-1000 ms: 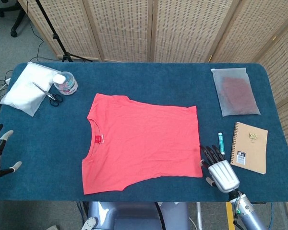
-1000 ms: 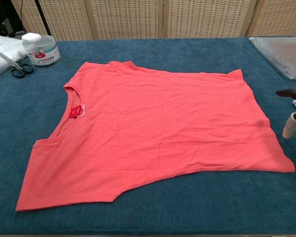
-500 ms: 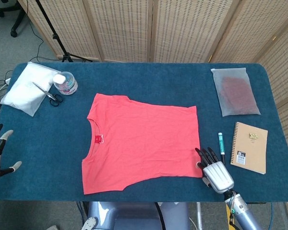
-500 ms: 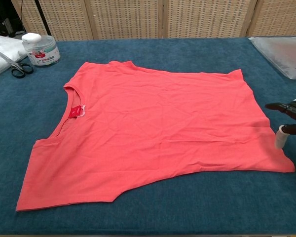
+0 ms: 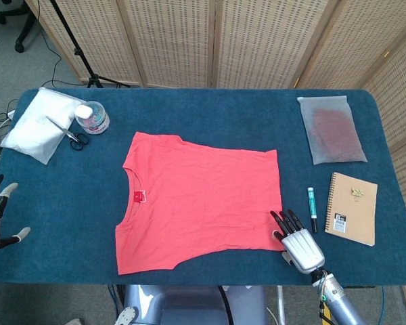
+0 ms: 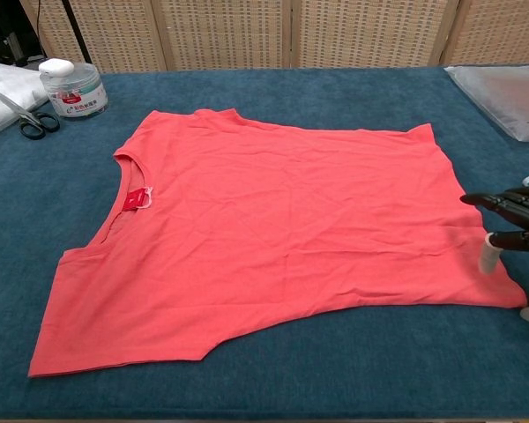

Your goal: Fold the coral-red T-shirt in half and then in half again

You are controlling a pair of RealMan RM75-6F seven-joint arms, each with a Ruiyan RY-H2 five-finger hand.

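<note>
T-shirt flat, red neck tag unreadable, both hands' fingers spread, empty

A dark blue table stands before tan woven folding screens. At ten o'clock on the table lies a white folded cloth, with scissors resting on its edge and a clear lidded jar just beside them. At two o'clock lies a frosted pouch with dark red contents. At four o'clock sits a spiral notebook, with a green-capped pen beside it.
</note>
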